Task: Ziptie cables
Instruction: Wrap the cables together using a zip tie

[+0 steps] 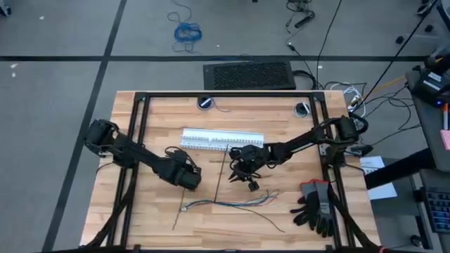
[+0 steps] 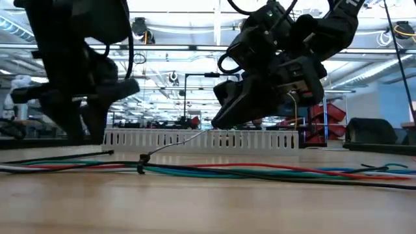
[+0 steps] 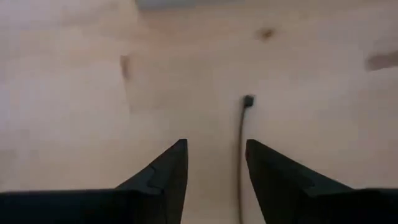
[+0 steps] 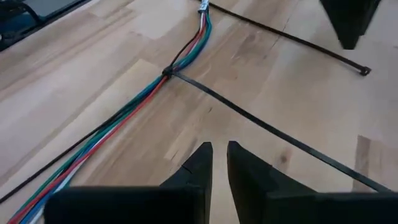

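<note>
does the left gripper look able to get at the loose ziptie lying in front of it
Probably yes. The left gripper hovers over bare table with its fingers open, and the ziptie runs just inside one finger with its head clear. Nothing covers it; the right gripper is off to the side.

Table (image 1: 140, 211) – pale matt wood planks; zipties (image 4: 261, 124) – thin dark plastic; cables (image 4: 124, 115) – smooth coloured insulation.

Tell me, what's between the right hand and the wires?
In the right wrist view, only bare wooden table and a ziptie running out from the wires lie ahead of the right hand.
</note>
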